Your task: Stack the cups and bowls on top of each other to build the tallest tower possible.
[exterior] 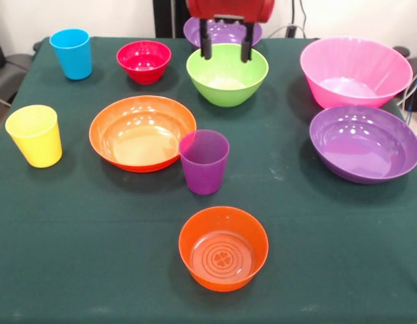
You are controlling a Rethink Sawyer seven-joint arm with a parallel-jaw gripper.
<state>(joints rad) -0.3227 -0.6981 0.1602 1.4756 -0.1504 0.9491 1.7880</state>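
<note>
All pieces stand apart and upright on the green cloth; no tower stands. My gripper (pixel 226 49) hangs open at the top, its two dark fingers (pixel 206 44) over the far rim of the lime green bowl (pixel 227 75), holding nothing. A purple bowl (pixel 195 30) sits behind it, partly hidden. The small red bowl (pixel 144 61) and blue cup (pixel 71 53) are at the far left. The yellow cup (pixel 34 135), wide orange bowl (pixel 142 132) and purple cup (pixel 204 161) are mid-table. The small orange bowl (pixel 223 248) is nearest. The big pink bowl (pixel 355 71) and a second purple bowl (pixel 364 142) are right.
The table (pixel 73 229) is covered by a dark green cloth. Cables (pixel 414 91) hang off the right edge behind the pink bowl.
</note>
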